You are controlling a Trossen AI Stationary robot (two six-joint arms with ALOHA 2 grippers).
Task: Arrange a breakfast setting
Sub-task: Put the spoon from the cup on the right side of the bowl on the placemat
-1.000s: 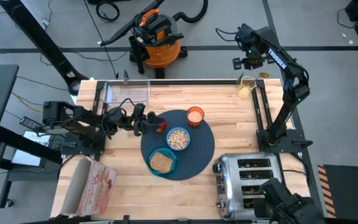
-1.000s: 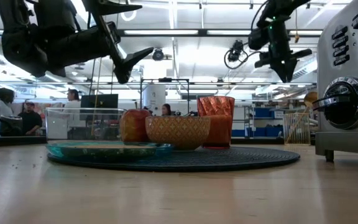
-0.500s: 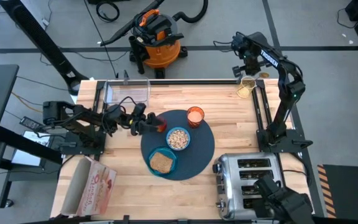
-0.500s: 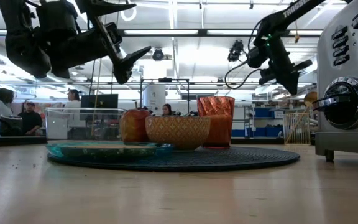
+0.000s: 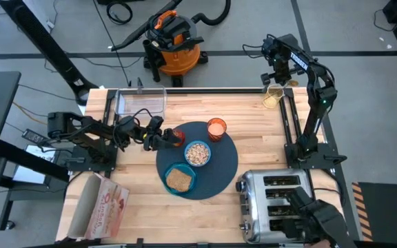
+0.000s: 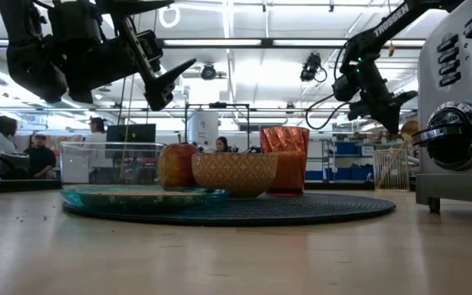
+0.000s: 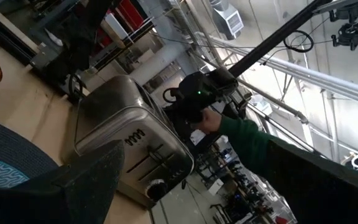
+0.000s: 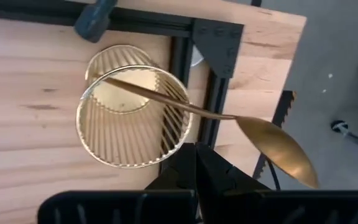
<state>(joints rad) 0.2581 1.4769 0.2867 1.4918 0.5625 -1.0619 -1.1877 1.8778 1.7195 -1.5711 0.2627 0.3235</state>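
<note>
Wooden table (image 5: 253,117), right pincer (image 5: 278,74) shut above gold spoon (image 8: 272,140).

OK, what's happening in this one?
A breakfast setting is nearly laid: the round mat holds the bowl, the plate with toast, the fruit and the orange cup. The left gripper is open, held well above the height of the fruit. The right gripper is shut above the wire holder at the table's far right corner, where the gold spoon stands, not yet gripped.
</note>
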